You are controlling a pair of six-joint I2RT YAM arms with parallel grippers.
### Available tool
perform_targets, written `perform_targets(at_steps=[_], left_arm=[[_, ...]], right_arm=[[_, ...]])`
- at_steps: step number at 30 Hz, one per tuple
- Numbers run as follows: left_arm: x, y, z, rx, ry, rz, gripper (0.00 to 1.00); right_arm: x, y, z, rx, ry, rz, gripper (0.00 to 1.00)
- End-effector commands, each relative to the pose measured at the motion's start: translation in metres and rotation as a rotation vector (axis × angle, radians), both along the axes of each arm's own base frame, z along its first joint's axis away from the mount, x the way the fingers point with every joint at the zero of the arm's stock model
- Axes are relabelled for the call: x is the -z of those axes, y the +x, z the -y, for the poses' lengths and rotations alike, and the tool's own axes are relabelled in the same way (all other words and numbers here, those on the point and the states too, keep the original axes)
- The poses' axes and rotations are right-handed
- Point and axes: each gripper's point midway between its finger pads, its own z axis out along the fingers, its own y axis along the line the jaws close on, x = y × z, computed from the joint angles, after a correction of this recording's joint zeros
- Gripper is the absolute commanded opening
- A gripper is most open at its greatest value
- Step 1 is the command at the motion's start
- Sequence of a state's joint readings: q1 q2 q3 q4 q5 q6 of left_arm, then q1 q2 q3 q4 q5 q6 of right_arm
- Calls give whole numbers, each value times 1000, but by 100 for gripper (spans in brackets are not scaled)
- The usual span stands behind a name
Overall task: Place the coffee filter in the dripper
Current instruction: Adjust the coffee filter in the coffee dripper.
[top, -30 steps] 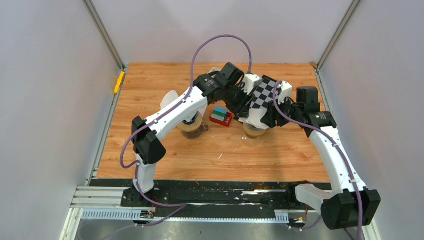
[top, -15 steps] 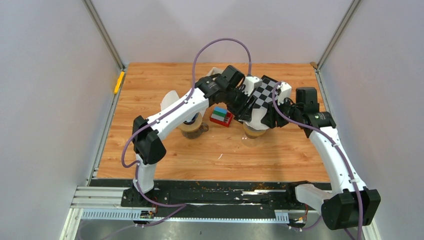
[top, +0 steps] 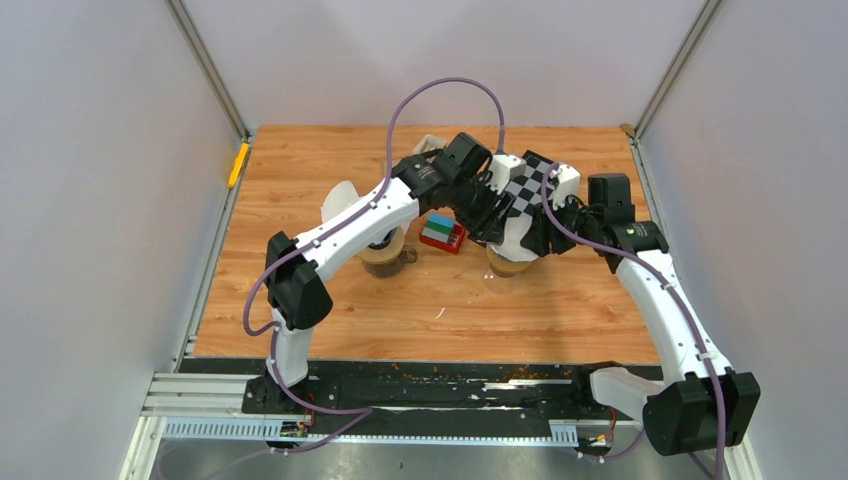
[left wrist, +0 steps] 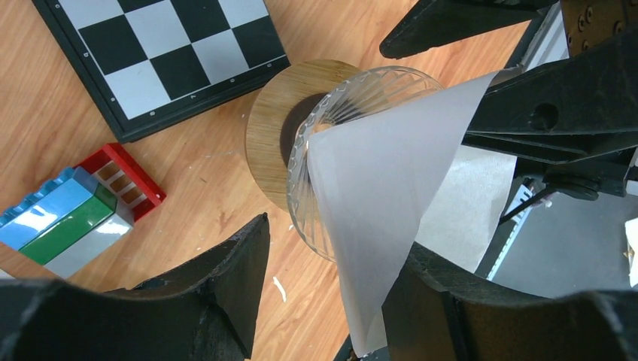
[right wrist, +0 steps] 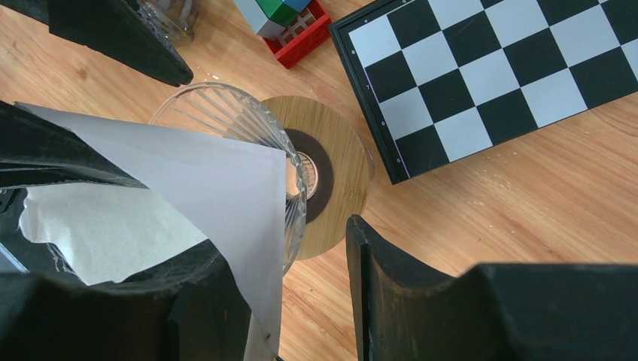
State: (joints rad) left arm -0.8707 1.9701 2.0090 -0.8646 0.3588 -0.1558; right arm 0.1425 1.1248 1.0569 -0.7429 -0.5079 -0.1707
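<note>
White paper against black fingers: my left gripper (left wrist: 327,256) stands wide, jaws well apart, the coffee filter (left wrist: 391,173) brushing one finger and pinched by neither. My right gripper (right wrist: 290,256), meeting it from the opposite side, is also parted, with bare wood showing between the jaws. One of its fingers seems to be slipped into the filter's fold (to spread it into a cone, I would guess), so the paper rests on it rather than in a grip.

The filter lies tilted across the rim of the glass dripper (left wrist: 331,113). One edge reaches into the ribbed bowl and a corner hangs outside the rim; by my judgement it is not yet seated. The dripper stands upright on its bamboo collar (left wrist: 267,128) about mid-table (top: 400,310), a little toward the right edge, and holds nothing but that part of the paper.

A chessboard (left wrist: 158,53) lies just beside the collar, running toward the far edge. A red, blue and green toy block (left wrist: 75,210) sits near the dripper's left. Another glass vessel (right wrist: 169,16) stands beyond it, contents hidden.
</note>
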Motion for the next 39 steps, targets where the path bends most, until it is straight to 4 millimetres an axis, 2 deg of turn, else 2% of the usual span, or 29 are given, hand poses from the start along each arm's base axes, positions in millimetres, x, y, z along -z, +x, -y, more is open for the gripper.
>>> perform_targets(at_steps=[1,11,24,30,39], left_arm=[[-18,7,6,-6,-43,61,61],[-5,13,9,-28,-38,64,61],[16,13,1,-59,-28,38,61],[12,15,4,-59,-41,41,61],[15,17,5,-67,-35,36,63]], right_arm=[[-16,13,-1,2,-8,63,46],[-12,18,-4,0,-14,58,45],[-6,20,-4,2,-25,64,45],[-1,20,0,10,-56,72,44],[5,19,0,2,-110,84,42]])
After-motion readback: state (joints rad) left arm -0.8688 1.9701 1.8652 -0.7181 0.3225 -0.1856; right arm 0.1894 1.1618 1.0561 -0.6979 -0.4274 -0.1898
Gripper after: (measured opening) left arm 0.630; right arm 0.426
